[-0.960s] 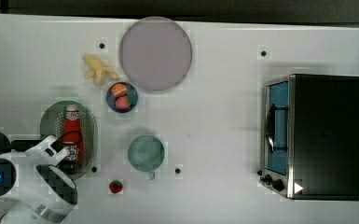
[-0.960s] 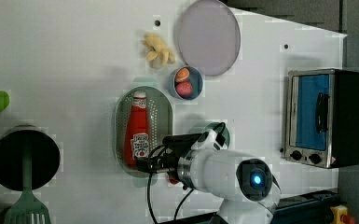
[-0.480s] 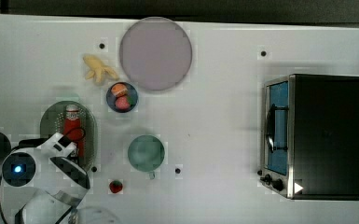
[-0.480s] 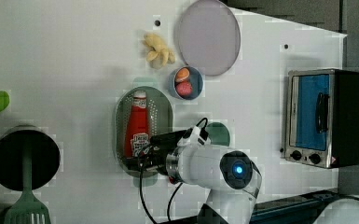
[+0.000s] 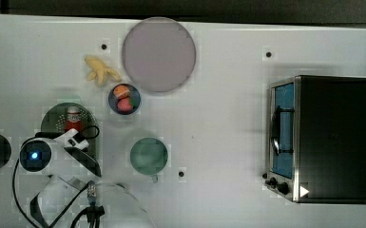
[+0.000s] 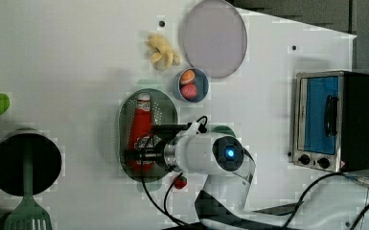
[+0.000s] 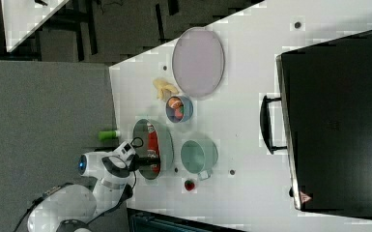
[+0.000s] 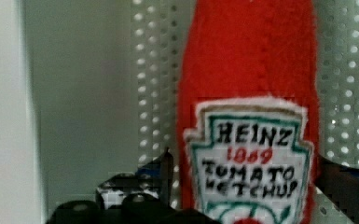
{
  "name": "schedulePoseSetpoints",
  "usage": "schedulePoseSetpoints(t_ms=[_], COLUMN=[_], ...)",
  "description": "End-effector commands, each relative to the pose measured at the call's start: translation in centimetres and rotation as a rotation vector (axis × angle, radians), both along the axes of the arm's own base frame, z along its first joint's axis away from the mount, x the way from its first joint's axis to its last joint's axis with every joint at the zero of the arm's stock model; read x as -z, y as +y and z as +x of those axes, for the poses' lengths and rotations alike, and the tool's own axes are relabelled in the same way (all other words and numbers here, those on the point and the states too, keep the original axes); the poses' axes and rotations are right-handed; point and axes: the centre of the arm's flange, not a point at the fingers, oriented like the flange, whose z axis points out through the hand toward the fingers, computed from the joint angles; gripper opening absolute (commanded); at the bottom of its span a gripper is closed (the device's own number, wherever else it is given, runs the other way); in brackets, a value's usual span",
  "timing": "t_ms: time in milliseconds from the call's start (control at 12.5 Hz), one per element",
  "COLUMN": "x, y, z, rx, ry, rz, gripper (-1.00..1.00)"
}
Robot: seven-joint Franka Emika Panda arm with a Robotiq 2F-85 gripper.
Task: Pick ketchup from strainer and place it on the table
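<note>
White table (image 5: 228, 123) carries the strainer (image 6: 167, 108) at the left view's left, where the ketchup (image 6: 141, 127) lies lengthwise between the wide-open fingers of the gripper (image 8: 245, 170), cap pointing away.

Arm bent low, gripper open

The white arm (image 6: 220, 158) reaches in from the left view's lower edge, its last link lying nearly level and pointing toward the left view's left, a blue light glowing on its round joint housing. The gripper (image 6: 141, 153) at its tip has dark fingers (image 8: 161, 170) spread wide, one on each side of the ketchup (image 8: 249, 116) label, with nothing clamped between them. In the top view the arm comes up from the lower left corner with a black cable looped beside the wrist.
</note>
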Motion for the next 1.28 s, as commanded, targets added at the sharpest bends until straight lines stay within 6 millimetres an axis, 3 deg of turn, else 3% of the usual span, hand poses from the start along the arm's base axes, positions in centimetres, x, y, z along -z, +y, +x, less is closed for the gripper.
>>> schedulePoseSetpoints(t_ms=[80, 240, 480, 960, 1280], x=[-1.4, -1.8, -4.2, -15.5, -22.5], y=[1.8, 2.1, 2.3, 3.1, 1.5], z=[0.2, 0.1, 0.8, 1.1, 4.4], rx=[0.032, 0.031, 0.024, 0.161, 0.324], ry=[-0.034, -0.040, -0.086, -0.108, -0.073], rz=[-0.011, -0.005, -0.012, -0.074, -0.063], gripper=[0.68, 0.21, 0.19, 0.19, 0.19])
